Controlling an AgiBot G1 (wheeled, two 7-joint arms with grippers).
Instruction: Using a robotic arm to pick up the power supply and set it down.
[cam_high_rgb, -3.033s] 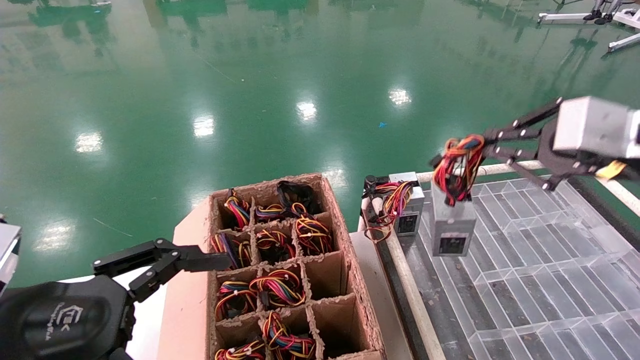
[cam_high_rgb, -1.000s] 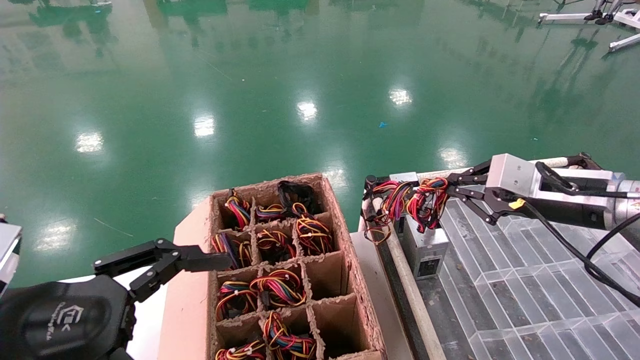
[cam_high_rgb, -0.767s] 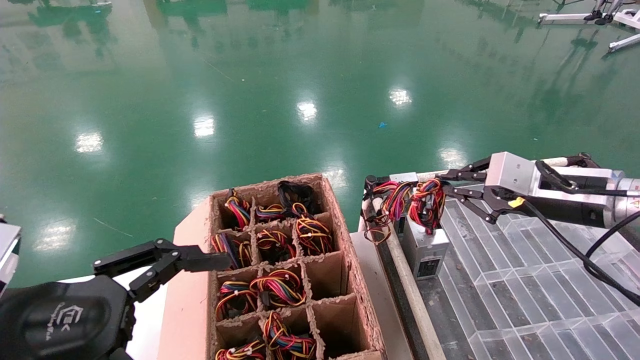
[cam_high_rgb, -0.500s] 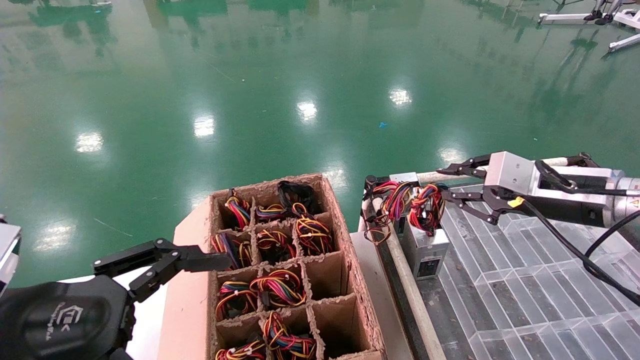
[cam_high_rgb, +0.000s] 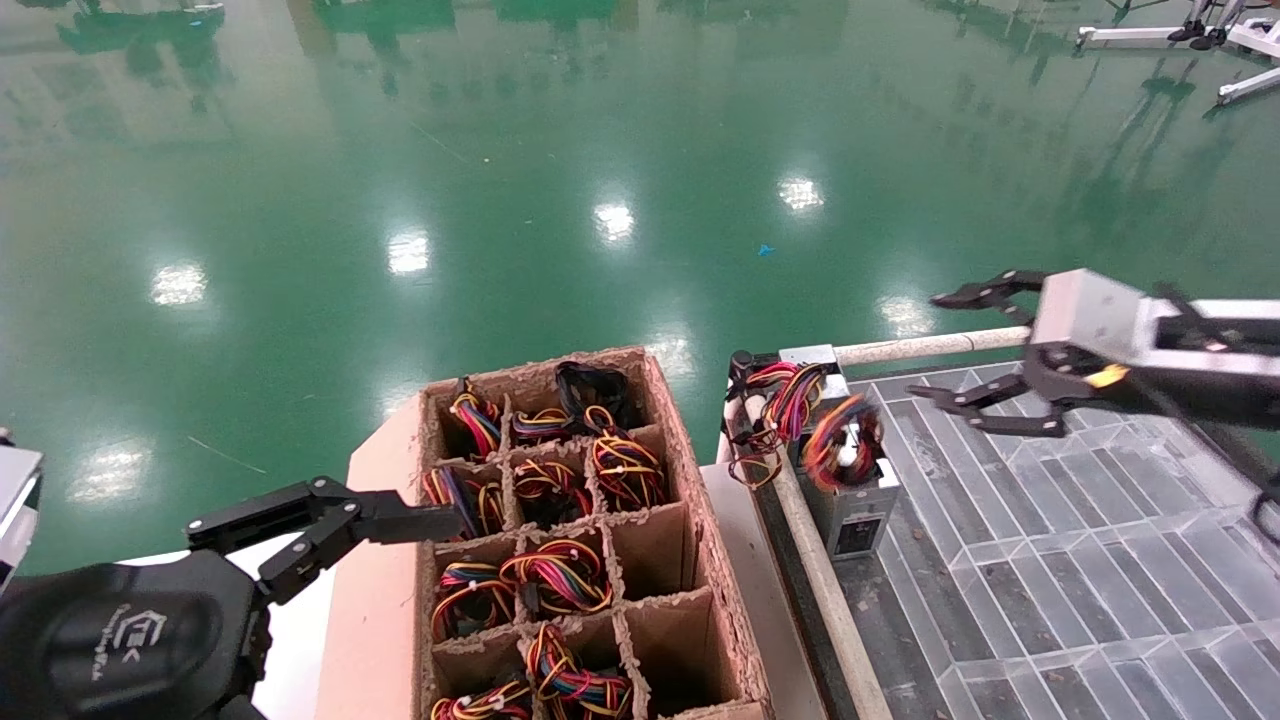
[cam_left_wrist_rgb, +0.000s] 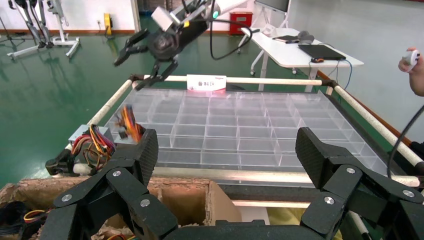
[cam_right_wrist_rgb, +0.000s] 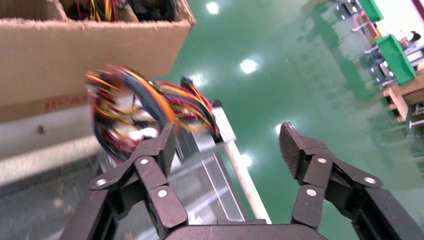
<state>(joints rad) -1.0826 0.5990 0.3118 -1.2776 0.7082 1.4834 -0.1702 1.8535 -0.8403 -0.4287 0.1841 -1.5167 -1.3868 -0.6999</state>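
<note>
power supply (cam_high_rgb: 858, 490) stands upright at the tray's (cam_high_rgb: 1050, 560) far-left corner, beside another unit (cam_high_rgb: 812, 362). right claw (cam_high_rgb: 965, 345) gapes wide, empty, well apart. best retreat straight, clear of the wires. left claw (cam_high_rgb: 320, 525) idles wide by the carton (cam_high_rgb: 700, 560).

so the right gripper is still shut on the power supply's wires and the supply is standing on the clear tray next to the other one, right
Not quite. The right gripper is open and clear of the wires, up and to the right of the power supply, as the head view shows. The rest holds: the supply stands on the clear tray beside the other supply.
</note>
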